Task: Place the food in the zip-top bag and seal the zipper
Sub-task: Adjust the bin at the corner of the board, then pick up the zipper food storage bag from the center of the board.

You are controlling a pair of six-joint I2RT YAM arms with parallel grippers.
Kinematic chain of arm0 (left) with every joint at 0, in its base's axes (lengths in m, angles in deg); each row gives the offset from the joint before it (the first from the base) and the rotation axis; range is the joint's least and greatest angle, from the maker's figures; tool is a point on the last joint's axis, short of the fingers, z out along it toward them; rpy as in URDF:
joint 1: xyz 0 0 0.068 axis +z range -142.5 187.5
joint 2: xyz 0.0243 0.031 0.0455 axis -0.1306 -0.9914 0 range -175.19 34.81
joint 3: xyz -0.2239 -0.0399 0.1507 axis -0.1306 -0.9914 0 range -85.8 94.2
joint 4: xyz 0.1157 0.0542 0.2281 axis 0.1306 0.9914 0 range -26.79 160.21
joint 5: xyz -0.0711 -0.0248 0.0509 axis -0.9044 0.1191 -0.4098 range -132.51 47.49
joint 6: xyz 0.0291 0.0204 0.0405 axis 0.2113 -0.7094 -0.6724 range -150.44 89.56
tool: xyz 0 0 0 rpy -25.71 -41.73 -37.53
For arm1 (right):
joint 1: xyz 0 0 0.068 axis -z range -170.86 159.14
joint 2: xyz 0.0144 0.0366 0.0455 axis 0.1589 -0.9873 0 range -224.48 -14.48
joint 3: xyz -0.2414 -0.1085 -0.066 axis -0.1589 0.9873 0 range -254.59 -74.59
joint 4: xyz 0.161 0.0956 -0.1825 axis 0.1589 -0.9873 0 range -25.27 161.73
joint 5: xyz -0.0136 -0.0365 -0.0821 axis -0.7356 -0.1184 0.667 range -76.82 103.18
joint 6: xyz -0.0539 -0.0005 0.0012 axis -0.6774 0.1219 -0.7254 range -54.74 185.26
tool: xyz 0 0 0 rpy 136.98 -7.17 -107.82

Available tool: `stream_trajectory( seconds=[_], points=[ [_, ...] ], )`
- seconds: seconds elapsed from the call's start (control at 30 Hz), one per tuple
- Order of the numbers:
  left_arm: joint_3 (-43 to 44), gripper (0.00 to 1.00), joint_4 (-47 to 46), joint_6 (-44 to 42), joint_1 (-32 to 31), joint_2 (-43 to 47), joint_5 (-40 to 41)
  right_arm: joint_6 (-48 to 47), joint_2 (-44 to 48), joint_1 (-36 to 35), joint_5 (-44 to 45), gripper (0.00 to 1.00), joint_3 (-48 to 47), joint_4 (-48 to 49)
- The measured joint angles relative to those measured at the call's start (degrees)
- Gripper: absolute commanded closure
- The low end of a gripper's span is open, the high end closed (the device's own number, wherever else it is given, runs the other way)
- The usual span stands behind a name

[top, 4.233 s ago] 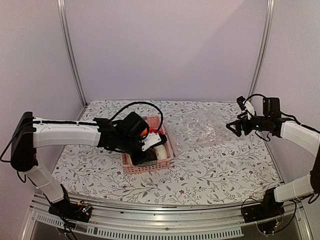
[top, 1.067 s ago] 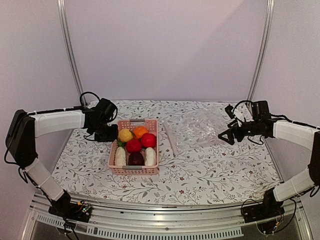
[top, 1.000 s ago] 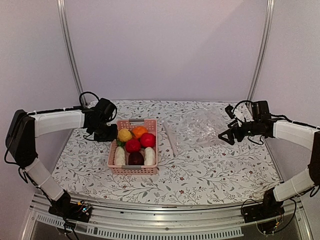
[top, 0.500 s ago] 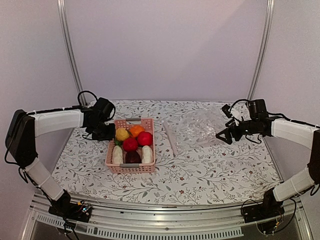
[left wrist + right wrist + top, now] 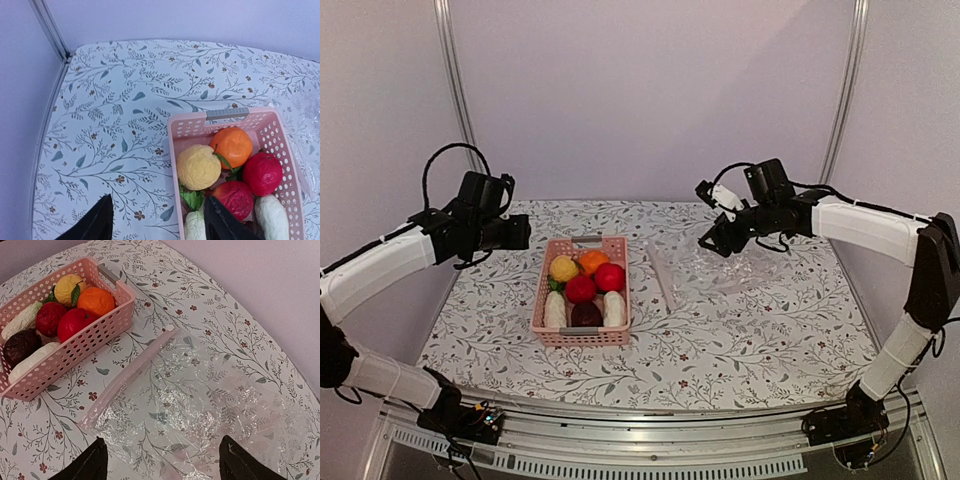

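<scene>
The food lies in a pink basket: a yellow piece, an orange one, two red ones, a dark maroon one and two white oblong ones. The clear zip-top bag lies flat to the basket's right, its pinkish zipper facing the basket. My left gripper is open and empty, raised left of the basket, which also shows in the left wrist view. My right gripper is open and empty above the bag; the zipper shows there too.
The table has a floral cloth. Metal posts stand at the back corners, with pale walls behind. The table's near edge is a metal rail.
Both arms have lifted well above the table. The left gripper rose away from the basket's left side. The right gripper moved left to above the bag. The basket has stopped shifting.
</scene>
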Motion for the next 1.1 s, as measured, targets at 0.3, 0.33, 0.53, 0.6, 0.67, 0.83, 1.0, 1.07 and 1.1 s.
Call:
stream_trajectory(
  seconds=[0.3,0.33,0.53,0.6,0.67,0.83,1.0,1.07,1.1],
  points=[
    [-14.0,0.33,-12.0,-10.3,0.5,8.7,5.7,2.5,-16.6,-12.0,14.5,0.36,-10.6,-5.7],
    [-14.5,0.33,-12.3,-10.6,0.7,8.8,6.1,2.8,-17.9,-12.8,15.9,0.35,-11.7,-6.4],
    [-14.6,0.33,-14.3,-12.3,1.2,9.2,7.9,4.3,-25.0,-16.0,22.2,0.31,-20.4,-10.0],
    [-14.6,0.33,-14.7,-12.7,1.2,9.4,8.2,4.6,-27.1,-16.3,23.6,0.31,-23.3,-10.7],
    [-14.6,0.33,-14.8,-12.9,1.2,9.6,8.5,5.0,-28.6,-16.5,24.7,0.30,-24.9,-11.2],
    [-14.6,0.33,-15.1,-13.2,1.2,9.8,8.8,5.5,-33.8,-17.2,28.5,0.30,-30.0,-13.3],
    [-14.6,0.33,-15.2,-13.4,1.2,10.1,9.0,6.7,-38.1,-18.0,32.9,0.30,-33.4,-14.0],
    [-14.6,0.33,-15.2,-13.5,1.2,10.4,9.0,7.4,-38.9,-18.1,33.8,0.30,-34.1,-14.3],
    [-14.6,0.33,-15.2,-13.6,1.2,10.5,9.0,7.7,-39.2,-18.2,34.3,0.30,-34.4,-14.3]
  ],
)
